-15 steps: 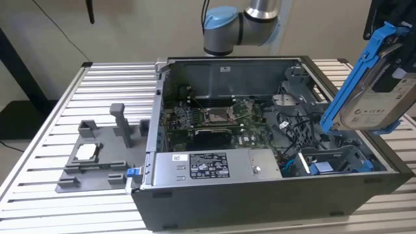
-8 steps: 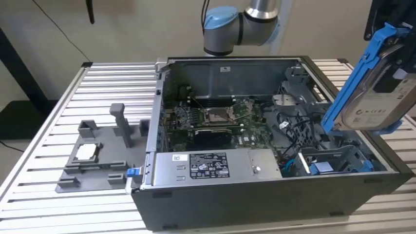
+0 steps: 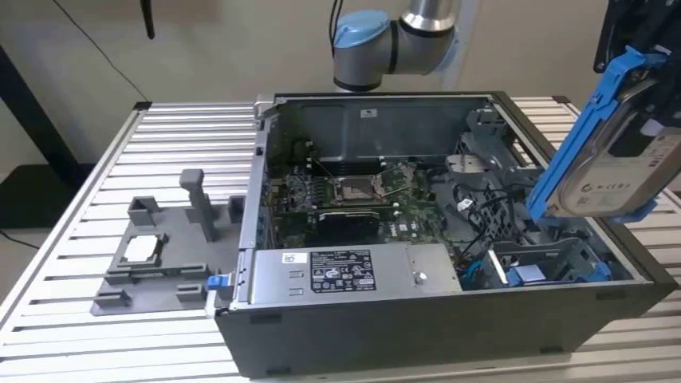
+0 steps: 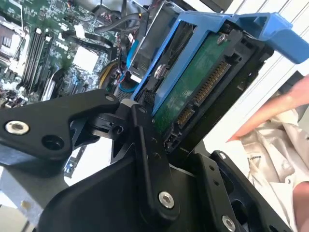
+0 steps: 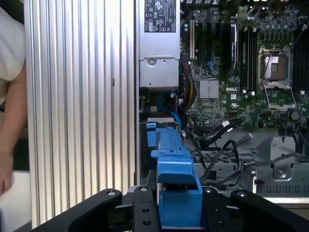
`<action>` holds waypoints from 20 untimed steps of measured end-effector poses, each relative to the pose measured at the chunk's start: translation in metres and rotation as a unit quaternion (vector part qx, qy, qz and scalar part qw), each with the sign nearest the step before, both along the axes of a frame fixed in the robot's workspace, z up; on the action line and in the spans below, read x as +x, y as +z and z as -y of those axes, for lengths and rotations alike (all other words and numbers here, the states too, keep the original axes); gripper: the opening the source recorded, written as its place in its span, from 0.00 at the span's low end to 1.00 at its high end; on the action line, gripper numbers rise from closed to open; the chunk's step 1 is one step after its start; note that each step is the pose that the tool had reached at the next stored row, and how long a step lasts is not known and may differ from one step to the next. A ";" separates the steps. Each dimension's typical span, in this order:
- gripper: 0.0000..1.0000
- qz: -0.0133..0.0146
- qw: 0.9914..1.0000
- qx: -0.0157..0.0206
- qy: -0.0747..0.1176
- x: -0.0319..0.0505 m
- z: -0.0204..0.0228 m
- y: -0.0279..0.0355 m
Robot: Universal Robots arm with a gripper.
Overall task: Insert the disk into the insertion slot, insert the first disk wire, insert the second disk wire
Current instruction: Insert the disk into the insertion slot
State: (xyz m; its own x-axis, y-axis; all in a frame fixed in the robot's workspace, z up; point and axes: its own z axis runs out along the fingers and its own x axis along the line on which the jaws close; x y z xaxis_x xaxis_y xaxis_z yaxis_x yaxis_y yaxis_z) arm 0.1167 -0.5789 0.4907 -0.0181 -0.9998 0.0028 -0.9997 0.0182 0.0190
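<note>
Exterior view: the disk [image 3: 612, 152] hangs tilted above the open computer case [image 3: 426, 343], clear of the insertion slot [image 3: 553, 255], at the exterior view's right. First wrist view: the gripper [image 5: 179, 212] clenches the disk's blue carrier. Second wrist view: the disk's green circuit board shows, with the motherboard [image 4: 48, 48] beyond.

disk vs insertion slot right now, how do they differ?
Pose: the disk hangs steeply tilted in the hand, up over the case; the insertion slot sits low inside it. Look: the disk is silver-grey with a bright blue carrier; the insertion slot is a dark grey metal cage. State: the disk is not yet in the insertion slot. Both are rectangular.
</note>
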 end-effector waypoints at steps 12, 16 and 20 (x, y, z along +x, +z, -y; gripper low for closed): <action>0.33 0.000 1.000 0.000 0.000 0.0000 0.0000 -0.0096; 0.33 0.000 1.000 0.000 0.000 0.0000 -0.0007 -0.0139; 0.33 0.000 1.000 0.000 0.000 0.0000 -0.0020 -0.0175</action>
State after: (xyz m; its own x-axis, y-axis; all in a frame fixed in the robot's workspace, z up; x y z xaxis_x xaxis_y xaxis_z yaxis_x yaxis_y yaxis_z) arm 0.1167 -0.5769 0.4732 -0.0182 -0.9998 0.0021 -0.9997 0.0182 0.0184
